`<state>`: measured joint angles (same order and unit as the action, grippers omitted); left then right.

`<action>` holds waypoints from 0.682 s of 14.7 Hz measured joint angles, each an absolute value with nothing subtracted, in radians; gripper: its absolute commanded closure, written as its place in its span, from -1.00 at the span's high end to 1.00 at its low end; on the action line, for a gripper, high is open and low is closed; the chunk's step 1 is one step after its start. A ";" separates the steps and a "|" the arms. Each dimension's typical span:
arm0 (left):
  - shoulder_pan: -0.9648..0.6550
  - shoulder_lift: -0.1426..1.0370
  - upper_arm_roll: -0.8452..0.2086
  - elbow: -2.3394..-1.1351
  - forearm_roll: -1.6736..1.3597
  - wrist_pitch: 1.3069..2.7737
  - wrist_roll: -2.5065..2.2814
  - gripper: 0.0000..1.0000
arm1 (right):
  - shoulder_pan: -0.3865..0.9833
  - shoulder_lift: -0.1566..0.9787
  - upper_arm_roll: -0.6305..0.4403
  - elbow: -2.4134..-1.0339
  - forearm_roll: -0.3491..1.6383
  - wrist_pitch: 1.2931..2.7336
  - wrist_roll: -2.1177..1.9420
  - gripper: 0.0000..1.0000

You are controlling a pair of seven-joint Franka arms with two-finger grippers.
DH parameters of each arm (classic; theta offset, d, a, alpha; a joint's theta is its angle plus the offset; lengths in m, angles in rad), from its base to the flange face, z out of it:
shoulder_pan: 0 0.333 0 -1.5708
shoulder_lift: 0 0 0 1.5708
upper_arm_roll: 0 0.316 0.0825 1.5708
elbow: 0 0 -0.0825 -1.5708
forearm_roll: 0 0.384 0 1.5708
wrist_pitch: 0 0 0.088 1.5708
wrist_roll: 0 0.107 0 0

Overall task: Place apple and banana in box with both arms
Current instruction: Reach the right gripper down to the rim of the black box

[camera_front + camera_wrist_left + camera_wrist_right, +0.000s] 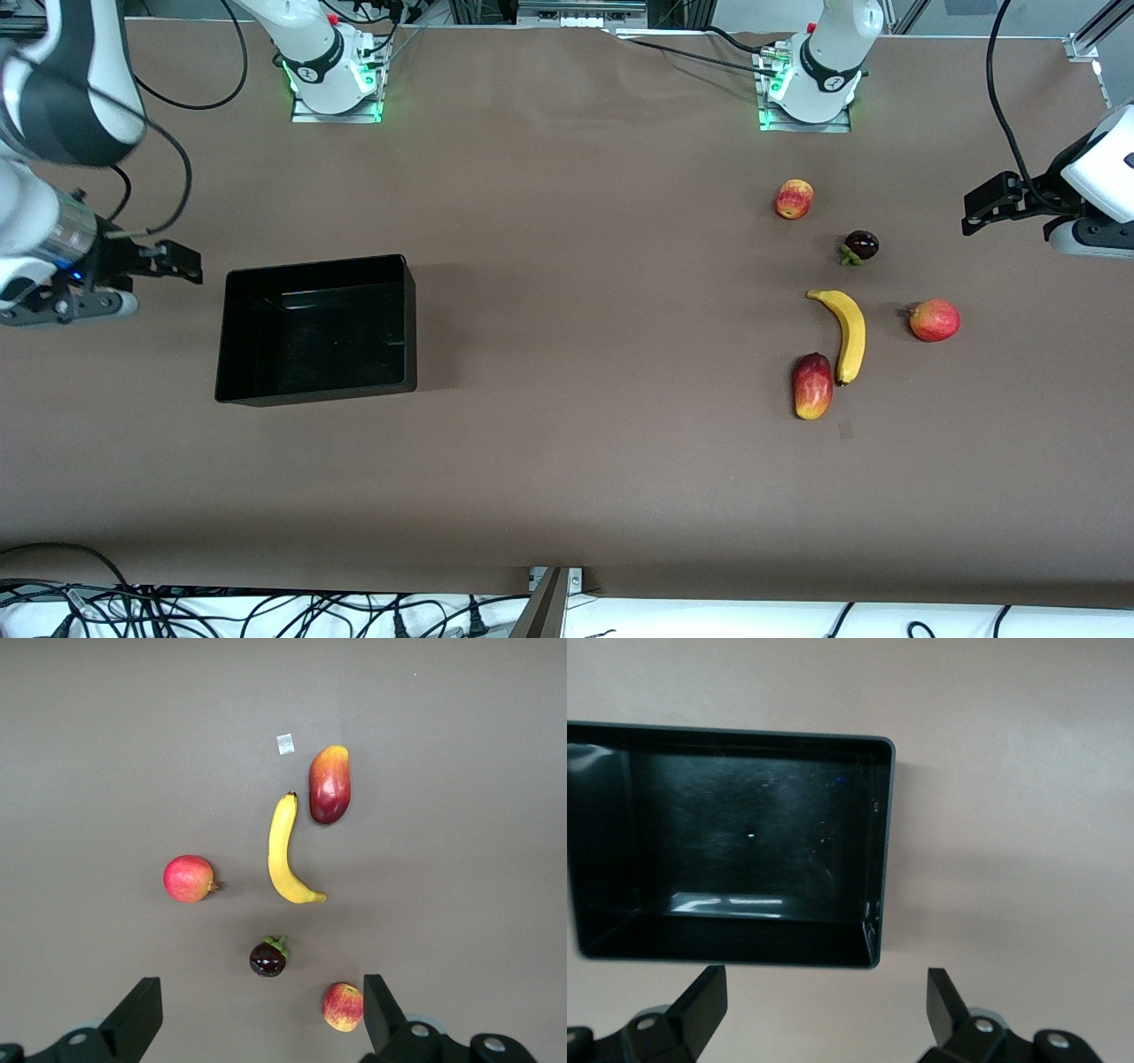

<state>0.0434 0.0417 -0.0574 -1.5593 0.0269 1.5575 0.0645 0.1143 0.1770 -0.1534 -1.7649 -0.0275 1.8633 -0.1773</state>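
Note:
The small red-and-yellow apple lies farthest from the front camera among a cluster of fruit toward the left arm's end of the table. The curved yellow banana lies nearer to the camera, in the middle of that cluster. The black box stands empty toward the right arm's end. My left gripper hangs open high over the fruit area and holds nothing. My right gripper hangs open over bare table beside the box, also holding nothing.
A dark mangosteen lies between apple and banana. A rounder pink-red fruit lies beside the banana. A red-yellow mango lies just beside the banana's nearer tip. Cables run along the table's front edge.

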 measured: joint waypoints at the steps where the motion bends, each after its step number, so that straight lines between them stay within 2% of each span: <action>1: 0.043 0.042 -0.057 -1.559 0.027 1.558 0.064 1.00 | 0.112 0.194 -0.158 -1.796 -0.027 1.910 -0.180 1.00; 7: 0.044 0.043 -0.055 -1.559 0.027 1.557 0.064 1.00 | 0.049 0.371 -0.174 -1.854 0.078 2.109 -0.297 0.98; 10: 0.046 0.049 -0.054 -1.561 0.027 1.545 0.064 1.00 | 0.039 0.393 -0.174 -1.910 0.080 2.222 -0.302 0.94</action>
